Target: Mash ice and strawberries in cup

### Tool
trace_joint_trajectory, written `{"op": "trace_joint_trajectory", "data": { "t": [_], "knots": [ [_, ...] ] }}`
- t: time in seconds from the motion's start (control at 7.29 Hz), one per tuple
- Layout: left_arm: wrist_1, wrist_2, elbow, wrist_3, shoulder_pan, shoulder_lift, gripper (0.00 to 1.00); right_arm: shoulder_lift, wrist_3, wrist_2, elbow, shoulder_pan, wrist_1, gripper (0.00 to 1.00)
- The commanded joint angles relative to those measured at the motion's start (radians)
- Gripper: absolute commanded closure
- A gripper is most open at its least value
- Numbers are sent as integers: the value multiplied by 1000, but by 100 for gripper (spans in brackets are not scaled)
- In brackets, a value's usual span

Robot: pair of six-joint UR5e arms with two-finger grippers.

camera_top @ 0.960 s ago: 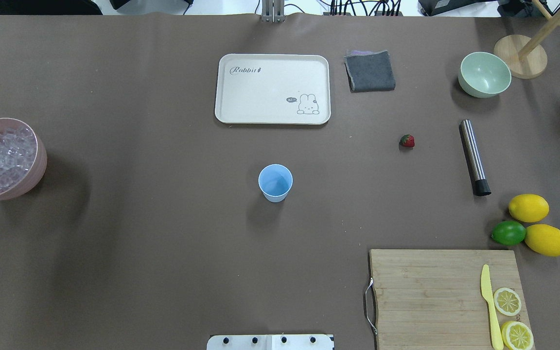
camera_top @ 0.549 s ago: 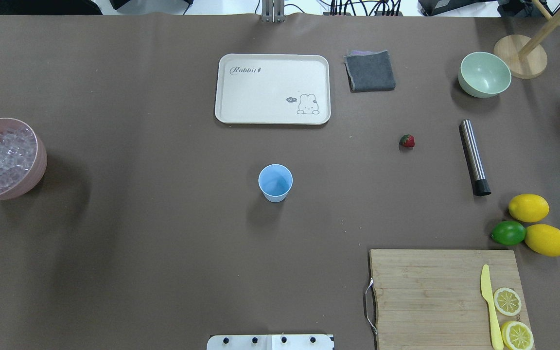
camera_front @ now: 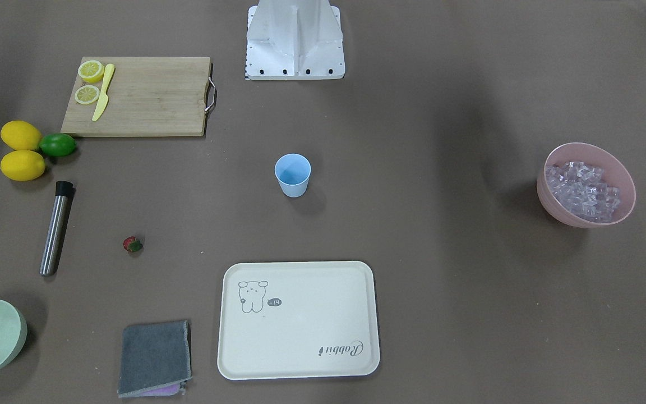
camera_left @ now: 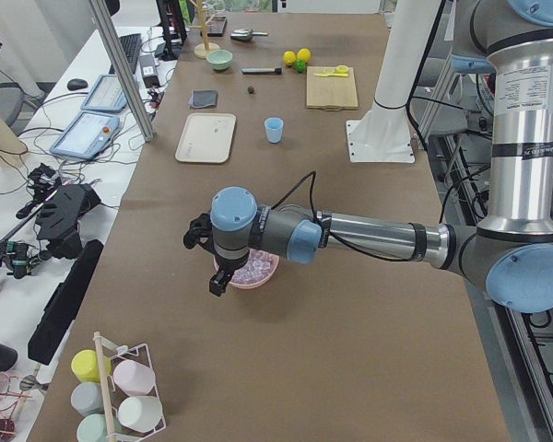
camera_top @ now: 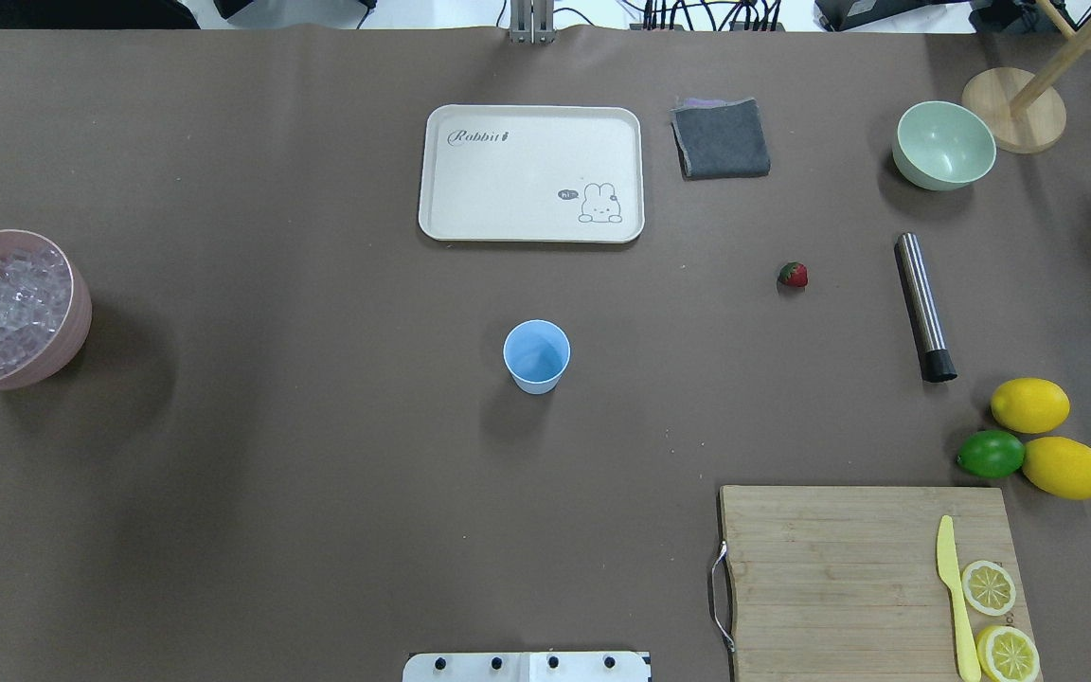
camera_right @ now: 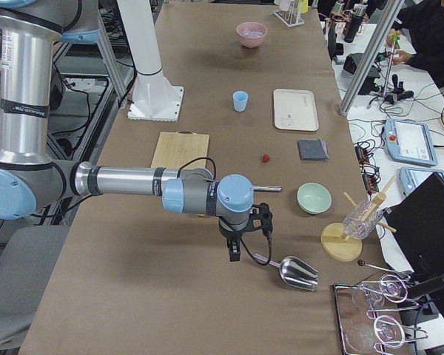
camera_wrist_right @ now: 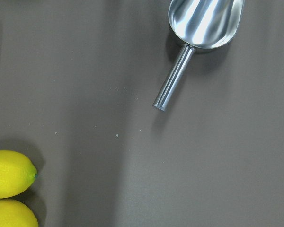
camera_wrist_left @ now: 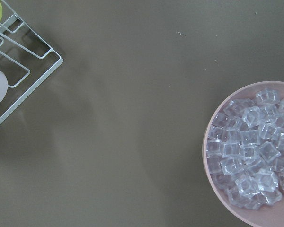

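- The left tool hangs at the centre of the left-end view, overlapping the left side of the pink bowl. I cannot tell from here whether its fingers stand wide or narrow.
- The right tool hangs low in the middle of the right-end view, above the brown table. It is near the handle of a steel scoop, and its state cannot be told either.
- In the right wrist view the scoop lies at the upper right and two lemons at the lower left, well apart.
- The ice is heaped in the pink bowl, at the lower right of the left wrist view and at the left edge of the overhead view.
- The cup stands upright at the centre of the overhead view, below a cream tray.
- The strawberry lies on the table right of centre, well apart from the cup, between it and a steel rod.
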Motion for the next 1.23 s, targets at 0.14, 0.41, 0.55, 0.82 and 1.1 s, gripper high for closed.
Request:
{"op": "trace_joint_trajectory", "data": {
  "t": [0.14, 0.41, 0.55, 0.82, 1.1],
  "knots": [
    [-304, 97, -15, -51, 128, 113, 2, 3, -1, 9, -5, -2, 0, 0],
    [-391, 120, 10, -113, 223, 113, 3, -3, -1, 45, -11, -2, 0, 0],
    [-434, 137, 11, -114, 265, 116, 5, -5, -1, 49, -8, -2, 2, 0],
    [-512, 186, 50, -113, 323, 113, 13, -5, -1, 49, -2, -2, 2, 0],
    [-520, 199, 71, -107, 355, 103, 25, -5, -1, 49, -1, -2, 3, 0]
  ]
}}
